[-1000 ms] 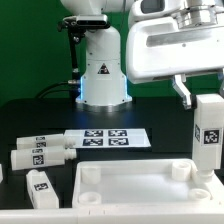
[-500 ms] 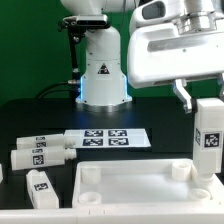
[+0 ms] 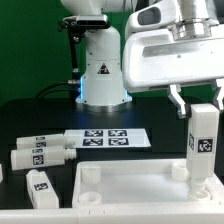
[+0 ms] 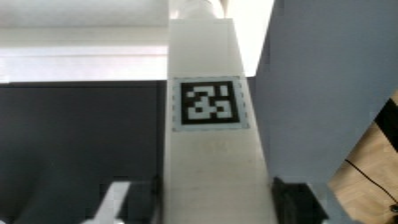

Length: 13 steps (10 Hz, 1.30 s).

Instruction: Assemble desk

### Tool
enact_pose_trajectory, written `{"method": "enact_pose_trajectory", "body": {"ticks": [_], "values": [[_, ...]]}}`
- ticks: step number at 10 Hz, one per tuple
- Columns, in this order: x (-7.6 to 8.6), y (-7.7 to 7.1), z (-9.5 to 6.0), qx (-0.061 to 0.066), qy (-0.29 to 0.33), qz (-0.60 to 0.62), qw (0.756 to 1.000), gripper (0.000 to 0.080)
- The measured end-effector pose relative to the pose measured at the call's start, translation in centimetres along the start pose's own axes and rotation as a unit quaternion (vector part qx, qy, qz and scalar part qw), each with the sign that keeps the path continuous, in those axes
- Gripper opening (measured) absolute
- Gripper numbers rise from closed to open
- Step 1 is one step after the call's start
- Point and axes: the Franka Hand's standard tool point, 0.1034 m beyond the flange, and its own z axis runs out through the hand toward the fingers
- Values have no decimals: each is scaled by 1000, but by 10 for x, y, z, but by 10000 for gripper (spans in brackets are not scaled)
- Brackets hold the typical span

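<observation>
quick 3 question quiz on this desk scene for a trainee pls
1. True or false: the gripper holds a leg upright.
2. The held leg is at which part of the tabletop? A: a corner on the exterior view's right. B: its middle. C: a corner on the exterior view's left.
3. Name the flat tagged strip beyond the tabletop.
Key: 1 true; 2 A; 3 the marker board.

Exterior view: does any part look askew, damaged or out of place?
Nothing stands out. The pincer holds one leg upright over the tabletop corner on the exterior view's right; the other legs lie loose near the marker board.
</observation>
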Motion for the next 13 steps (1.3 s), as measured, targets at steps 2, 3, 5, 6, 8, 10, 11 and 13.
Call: {"method": "enact_pose_trajectory", "body": {"ticks": [2,3,5,6,8,10,11,13], "values": [[-4,1,5,-1,-4,0,1000,284],[-5,0,7,-1,-4,0,1000,284],[-3,-2,12,-1,-1,-2,1000,284],[-5,-1,15,-1,-3,-2,1000,284],[-10,0,22,-2,-2,-2,1000,284],[-12,0,24,-3,1,-3,1000,284],[-12,-1,24,-3,10,-4,1000,284],[-12,0,24,-3,11,-4,1000,284]]}}
